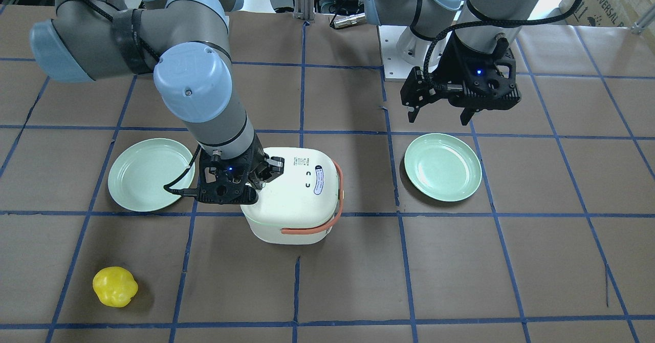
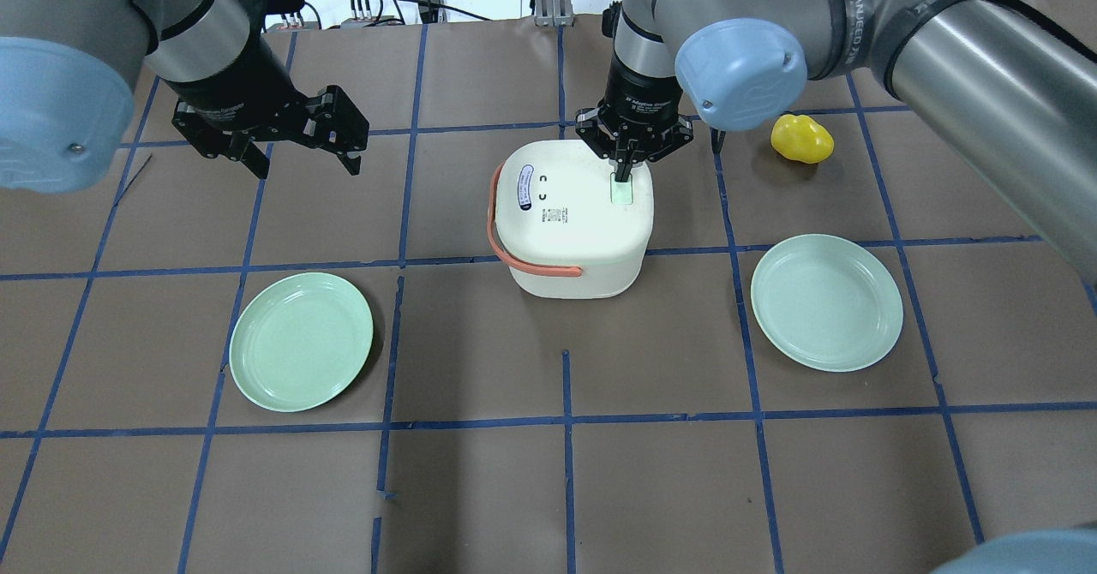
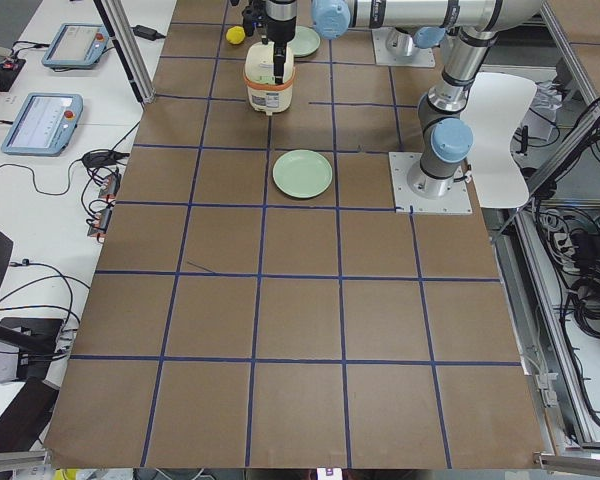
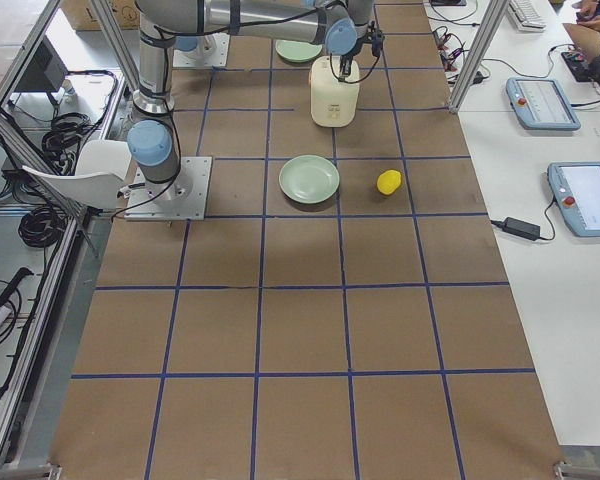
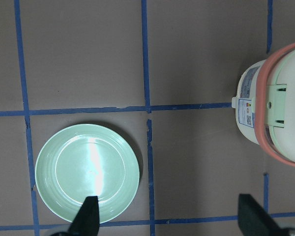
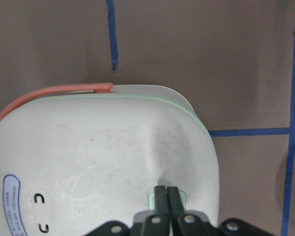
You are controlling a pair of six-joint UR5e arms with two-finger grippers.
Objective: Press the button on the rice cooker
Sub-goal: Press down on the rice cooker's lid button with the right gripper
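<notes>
The white rice cooker [image 2: 570,223] with an orange handle [image 2: 495,223] stands mid-table; it also shows in the front-facing view [image 1: 297,194]. My right gripper [image 2: 624,167] is shut and points straight down, its tips on the pale green button [image 2: 620,192] at the lid's edge. In the right wrist view the closed fingers [image 6: 161,199] rest on the button [image 6: 183,197] of the cooker lid [image 6: 98,162]. My left gripper [image 2: 304,161] is open and empty, hovering to the cooker's left. The left wrist view shows the cooker [image 5: 280,113] at its right edge.
Two pale green plates lie on the table, one at the front left [image 2: 302,340] and one at the front right [image 2: 827,301]. A yellow pepper-like object [image 2: 801,139] lies in front of the right arm. Blue tape lines grid the brown table.
</notes>
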